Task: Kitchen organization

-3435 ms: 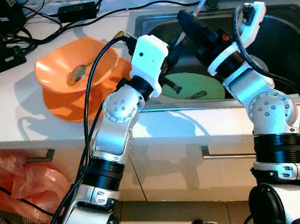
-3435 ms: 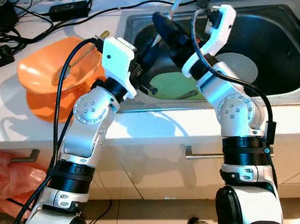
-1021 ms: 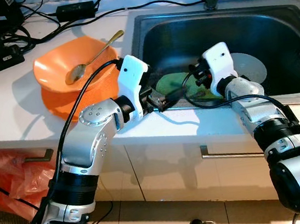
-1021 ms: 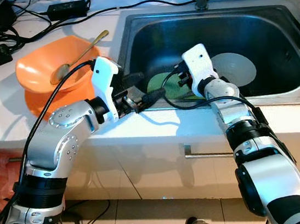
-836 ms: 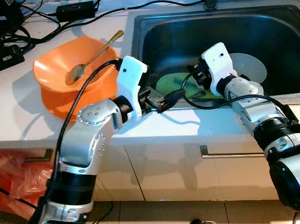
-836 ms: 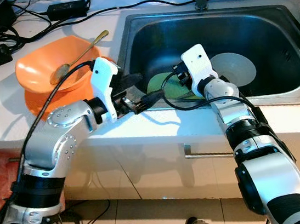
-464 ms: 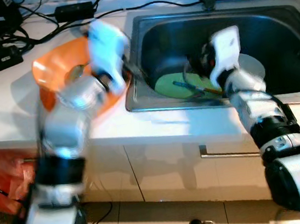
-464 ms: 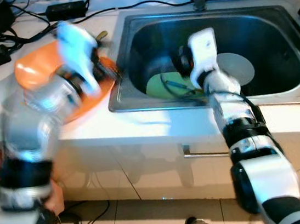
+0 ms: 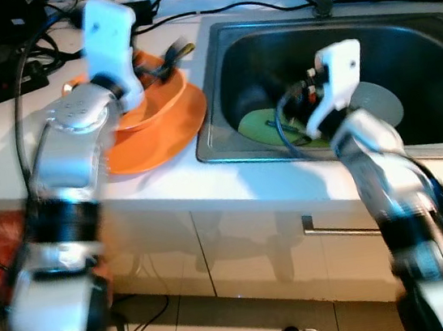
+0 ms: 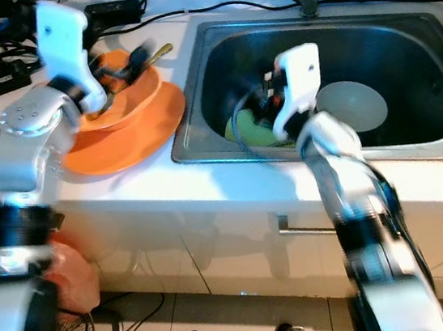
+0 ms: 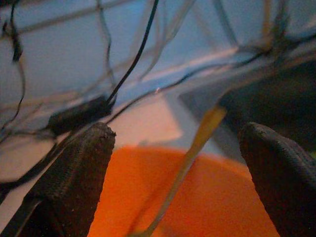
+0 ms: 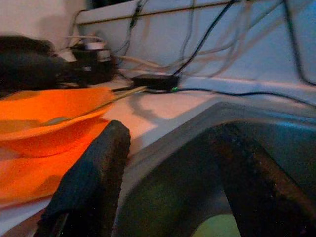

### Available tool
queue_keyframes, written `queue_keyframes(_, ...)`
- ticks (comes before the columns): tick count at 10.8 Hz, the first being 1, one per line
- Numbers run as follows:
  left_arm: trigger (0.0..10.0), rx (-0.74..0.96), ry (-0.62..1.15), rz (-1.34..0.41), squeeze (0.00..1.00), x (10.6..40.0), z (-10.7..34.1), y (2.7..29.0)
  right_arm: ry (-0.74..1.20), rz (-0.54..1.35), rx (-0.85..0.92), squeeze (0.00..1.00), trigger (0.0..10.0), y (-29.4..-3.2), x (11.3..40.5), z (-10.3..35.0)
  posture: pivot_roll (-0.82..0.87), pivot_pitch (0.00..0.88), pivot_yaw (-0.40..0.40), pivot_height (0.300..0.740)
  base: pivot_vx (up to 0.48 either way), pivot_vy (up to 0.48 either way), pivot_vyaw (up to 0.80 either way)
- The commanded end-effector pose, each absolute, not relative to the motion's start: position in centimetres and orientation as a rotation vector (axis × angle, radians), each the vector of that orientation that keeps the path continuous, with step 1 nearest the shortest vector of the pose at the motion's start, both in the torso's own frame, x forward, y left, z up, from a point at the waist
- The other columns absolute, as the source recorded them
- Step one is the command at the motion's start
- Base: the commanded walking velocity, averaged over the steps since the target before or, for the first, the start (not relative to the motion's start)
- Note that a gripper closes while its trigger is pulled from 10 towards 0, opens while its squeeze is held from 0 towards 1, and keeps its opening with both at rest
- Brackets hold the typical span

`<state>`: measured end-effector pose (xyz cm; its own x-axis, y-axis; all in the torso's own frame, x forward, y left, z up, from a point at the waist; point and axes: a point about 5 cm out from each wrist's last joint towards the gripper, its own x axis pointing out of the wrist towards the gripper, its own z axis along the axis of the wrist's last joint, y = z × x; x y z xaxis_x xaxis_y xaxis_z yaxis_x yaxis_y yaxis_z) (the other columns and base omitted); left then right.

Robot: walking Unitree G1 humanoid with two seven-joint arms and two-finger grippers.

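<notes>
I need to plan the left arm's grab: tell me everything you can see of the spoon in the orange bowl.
The spoon looks like thin gold-coloured metal. Its head lies down inside the orange bowl, and its slim handle slants up over the rim on the side toward the sink. The bowl sits on an orange plate on the white counter. The left gripper hovers open with a finger on either side of the handle, not visibly touching it.

Both arms reach forward, left gripper [image 11: 180, 163] and right gripper [image 12: 173, 182] jaws apart.
</notes>
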<state>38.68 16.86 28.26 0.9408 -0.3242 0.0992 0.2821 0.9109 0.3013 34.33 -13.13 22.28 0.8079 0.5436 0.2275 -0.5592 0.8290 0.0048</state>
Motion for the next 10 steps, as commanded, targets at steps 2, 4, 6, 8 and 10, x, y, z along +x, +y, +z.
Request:
queue_keyframes(2,10.0,0.333,-0.033,-0.283,0.43,39.6,26.9,18.4,-0.182,0.784,0.09,0.0,10.0,-12.4,31.3,23.1,0.11,0.146,0.025,0.74,0.0,0.0,0.0)
queue_keyframes(4,10.0,0.394,0.05,-0.283,0.0,40.4,25.8,19.7,-0.122,0.851,0.06,0.0,10.0,-13.0,28.8,22.8,0.09,0.157,0.042,0.74,0.0,0.0,0.0)
queue_keyframes(6,10.0,0.422,0.113,-0.314,0.0,40.7,24.8,19.8,-0.106,0.834,0.064,0.0,10.0,-13.2,28.1,23.1,0.08,0.166,0.054,0.74,0.0,0.0,0.0)
queue_keyframes(8,10.0,0.452,0.151,-0.372,0.0,40.8,24.4,19.7,-0.092,0.836,0.052,0.0,10.0,-13.2,27.6,23.2,0.08,0.167,0.057,0.74,0.0,0.0,0.0)
queue_keyframes(10,2.7,0.476,0.183,-0.436,0.0,40.9,24.5,19.7,-0.091,0.831,0.04,0.0,10.0,-13.4,27.7,23.6,0.09,0.165,0.065,0.74,0.0,0.0,0.0)
